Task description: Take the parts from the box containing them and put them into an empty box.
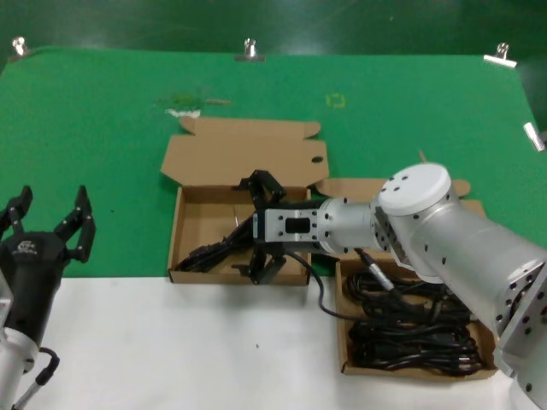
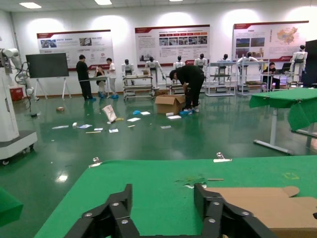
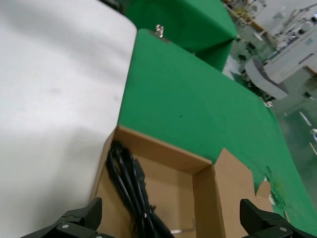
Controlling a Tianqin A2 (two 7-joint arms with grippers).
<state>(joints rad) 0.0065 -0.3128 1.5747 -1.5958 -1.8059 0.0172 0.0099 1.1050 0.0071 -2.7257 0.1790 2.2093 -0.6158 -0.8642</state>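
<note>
The right hand [image 1: 259, 229] is down in the box [image 1: 190, 243], fingers spread apart, with one cable bundle [image 1: 214, 249] lying loose between them. Light, floppy, likely to sag: best gripped mid-coil. More bundles are waiting in the source box [image 1: 344, 342]. The left hand [image 1: 49, 224] is idling open.

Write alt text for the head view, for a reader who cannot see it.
The right pincer, open, reaches into a cardboard box on a green table, where one black cable bundle lies. A second box to its right holds more coiled cables. The left pincer, open, waits off to the left.
</note>
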